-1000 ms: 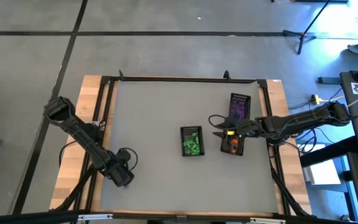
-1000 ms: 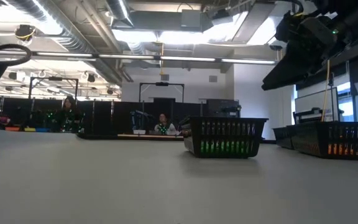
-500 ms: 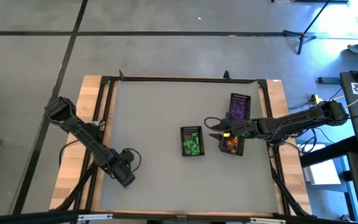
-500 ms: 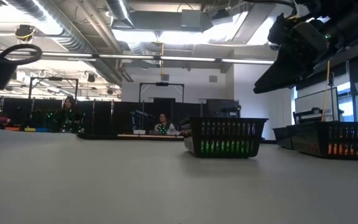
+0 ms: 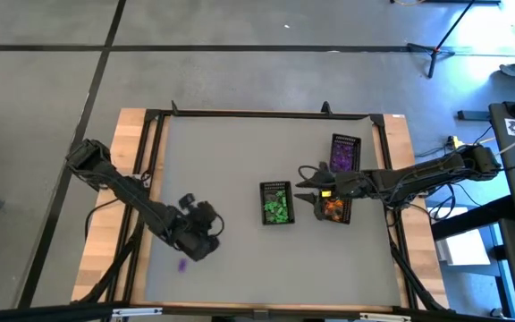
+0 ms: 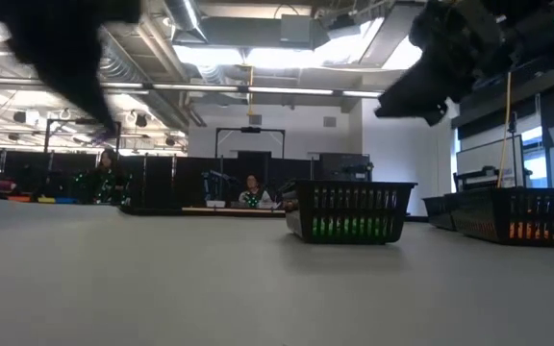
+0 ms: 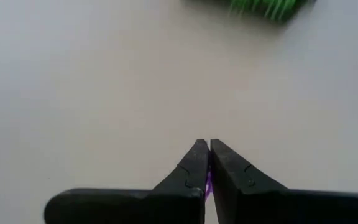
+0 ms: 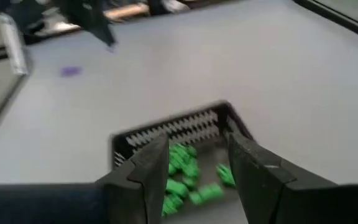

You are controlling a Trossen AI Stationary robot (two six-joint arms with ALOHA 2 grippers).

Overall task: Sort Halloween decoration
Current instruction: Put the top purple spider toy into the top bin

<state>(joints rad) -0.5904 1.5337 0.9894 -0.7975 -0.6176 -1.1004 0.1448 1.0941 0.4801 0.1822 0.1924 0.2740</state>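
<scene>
The left gripper (image 5: pixel 206 234) is over the near left part of the grey table (image 5: pixel 222 161). Its two dark fingers (image 7: pixel 194 168) are pressed together, and in the left wrist view a thin sliver of purple trinket (image 7: pixel 208 182) shows pinched between them. Just nearer the table's front edge, a second purple trinket (image 5: pixel 182 264) lies loose on the grey surface; the right wrist view catches it too, far off across the table.

Toward the middle stands a black mesh basket (image 5: pixel 276 203) filled with green trinkets (image 5: pixel 277 209). In the low view the green glows through its slatted wall.

The right gripper (image 5: pixel 306 185) hangs between that basket and the next one to its right, its fingers (image 8: pixel 250 168) spread apart with nothing between them. In the right wrist view it looks down into the green basket.

Just right of it, partly under the right arm, is a second basket (image 5: pixel 333 210) holding orange trinkets (image 5: pixel 333 207). Farther back, almost touching end to end with it, a third basket (image 5: pixel 345 152) holds purple trinkets (image 5: pixel 342 156).

Beyond the table, the low view shows a room with dark partitions and a person (image 6: pixel 251 191) seated far behind. No brand, label or writing can be read on any of it.
</scene>
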